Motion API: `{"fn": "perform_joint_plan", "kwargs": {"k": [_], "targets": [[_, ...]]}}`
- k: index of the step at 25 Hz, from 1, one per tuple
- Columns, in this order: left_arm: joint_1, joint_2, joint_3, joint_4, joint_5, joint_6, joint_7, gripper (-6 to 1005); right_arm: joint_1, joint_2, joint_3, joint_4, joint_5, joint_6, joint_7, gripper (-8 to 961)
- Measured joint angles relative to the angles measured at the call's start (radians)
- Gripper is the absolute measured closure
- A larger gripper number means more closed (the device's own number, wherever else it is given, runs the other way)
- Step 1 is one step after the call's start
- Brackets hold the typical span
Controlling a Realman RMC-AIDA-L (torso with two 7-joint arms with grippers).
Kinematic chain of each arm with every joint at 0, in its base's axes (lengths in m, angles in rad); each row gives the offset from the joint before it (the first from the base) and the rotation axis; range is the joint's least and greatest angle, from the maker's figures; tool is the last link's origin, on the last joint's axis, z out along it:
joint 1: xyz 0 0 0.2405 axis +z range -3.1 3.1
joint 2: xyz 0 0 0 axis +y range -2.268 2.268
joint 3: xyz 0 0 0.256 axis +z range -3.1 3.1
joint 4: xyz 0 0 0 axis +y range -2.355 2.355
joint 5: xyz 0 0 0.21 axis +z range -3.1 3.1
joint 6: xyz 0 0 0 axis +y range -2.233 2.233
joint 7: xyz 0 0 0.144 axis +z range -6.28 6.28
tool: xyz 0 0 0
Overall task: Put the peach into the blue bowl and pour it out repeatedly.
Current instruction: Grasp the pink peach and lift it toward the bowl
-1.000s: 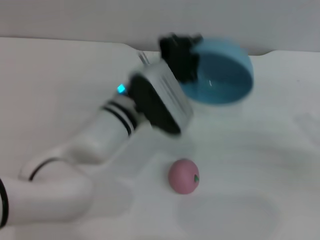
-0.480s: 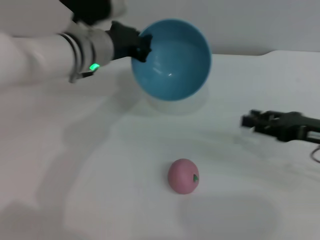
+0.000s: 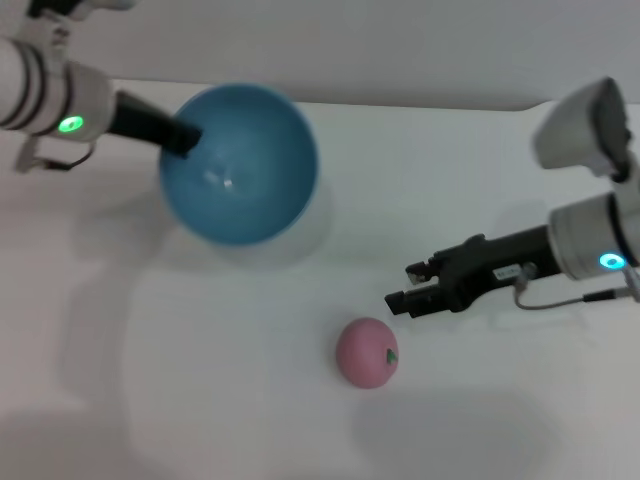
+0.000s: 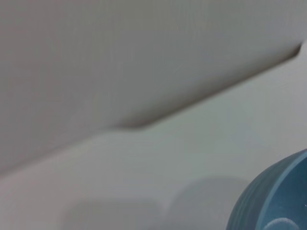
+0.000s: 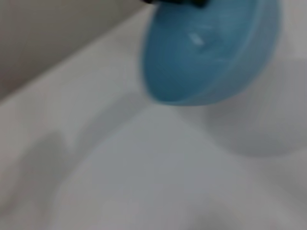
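Over the far left part of the white desk [image 3: 300, 420], the left claw [image 3: 185, 137] holds the blue bowl [image 3: 240, 165] by its rim, the dark fingers clamped on the edge nearest the arm. The bowl hangs tilted, its open side turned toward the head camera so the glossy inside shows, with nothing in it. A soft shadow lies on the desk beneath and beside it. The left forearm, white with dark bands and a green light, reaches in from the left edge of the head view.

Nearer the robot, the peach [image 3: 367, 352] sits on the desk, well apart from the bowl, pink and round with its small green stem mark facing right.

From the right side the right claw [image 3: 405, 293] reaches in low over the desk, its dark fingers pointing left and slightly parted, gripping nothing. Its tips are just beside the peach, above and to the right of it in the head view, not touching it.

The left wrist view shows only a slice of the bowl's rim [image 4: 278, 201] over the desk and the wall behind. The right wrist view shows the tilted bowl [image 5: 206, 52] farther off, with its shadow on the desk.
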Motion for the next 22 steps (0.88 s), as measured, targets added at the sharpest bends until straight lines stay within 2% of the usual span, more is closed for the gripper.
{"fn": "perform_joint_plan", "kwargs": {"k": [1, 3, 7, 15, 22], "targets": [[-0.002, 0.000, -0.035, 0.010, 0.018, 0.055, -0.007, 1000, 0.011, 0.001, -0.031, -0.001, 0.001, 0.026, 0.021, 319], [-0.005, 0.001, -0.091, 0.026, 0.060, 0.128, -0.038, 999, 0.030, 0.003, -0.084, 0.002, 0.002, 0.063, 0.054, 326], [0.001, 0.002, -0.155, 0.041, 0.135, 0.180, -0.105, 999, 0.060, 0.009, -0.150, 0.003, 0.011, 0.080, 0.097, 341], [0.008, 0.001, -0.187, 0.041, 0.142, 0.199, -0.111, 1000, 0.089, 0.012, -0.325, 0.001, 0.116, 0.124, 0.131, 370], [0.002, -0.001, -0.200, 0.034, 0.136, 0.231, -0.116, 1000, 0.087, 0.014, -0.523, 0.009, 0.258, 0.186, 0.138, 395]]}}
